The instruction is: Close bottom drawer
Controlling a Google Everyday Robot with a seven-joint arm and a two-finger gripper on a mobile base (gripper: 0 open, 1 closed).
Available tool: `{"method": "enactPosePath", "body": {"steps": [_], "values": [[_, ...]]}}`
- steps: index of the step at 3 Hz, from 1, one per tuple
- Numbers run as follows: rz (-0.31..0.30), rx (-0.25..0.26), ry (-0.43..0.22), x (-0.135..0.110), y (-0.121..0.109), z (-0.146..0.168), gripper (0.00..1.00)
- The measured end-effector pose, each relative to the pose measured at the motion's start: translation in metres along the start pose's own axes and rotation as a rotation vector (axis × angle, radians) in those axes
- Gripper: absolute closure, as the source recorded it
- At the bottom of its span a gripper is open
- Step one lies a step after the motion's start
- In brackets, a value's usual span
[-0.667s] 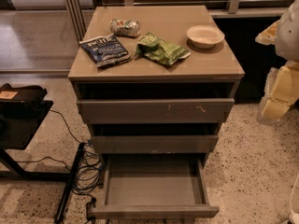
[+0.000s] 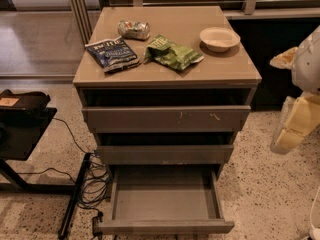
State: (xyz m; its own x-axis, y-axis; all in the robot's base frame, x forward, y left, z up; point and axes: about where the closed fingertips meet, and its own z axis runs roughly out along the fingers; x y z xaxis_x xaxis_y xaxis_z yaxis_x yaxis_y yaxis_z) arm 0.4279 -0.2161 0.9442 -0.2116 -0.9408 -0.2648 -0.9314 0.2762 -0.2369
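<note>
Three drawers sit as before, with the bottom drawer point(image 2: 165, 204) still pulled far out at the foot of the cabinet point(image 2: 165, 79). Only the gripper point(image 2: 295, 126) differs: it hangs slightly lower at the right edge, well apart from that drawer. How far open it is, or whether it holds anything, cannot be told. Print on the blue bag point(image 2: 112, 54) and green bag point(image 2: 172, 54) is unreadable.

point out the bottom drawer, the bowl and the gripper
bottom drawer point(image 2: 165, 227): camera view, its flat front
bowl point(image 2: 219, 37): camera view, its inside
gripper point(image 2: 294, 126): camera view, far right, its pale body
</note>
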Motion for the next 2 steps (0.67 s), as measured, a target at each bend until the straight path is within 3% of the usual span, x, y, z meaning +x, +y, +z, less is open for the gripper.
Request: {"method": "enactPosePath", "body": {"steps": [2], "values": [[0.003,-0.002,-0.15,0.033,0.056,0.084,0.41]]}}
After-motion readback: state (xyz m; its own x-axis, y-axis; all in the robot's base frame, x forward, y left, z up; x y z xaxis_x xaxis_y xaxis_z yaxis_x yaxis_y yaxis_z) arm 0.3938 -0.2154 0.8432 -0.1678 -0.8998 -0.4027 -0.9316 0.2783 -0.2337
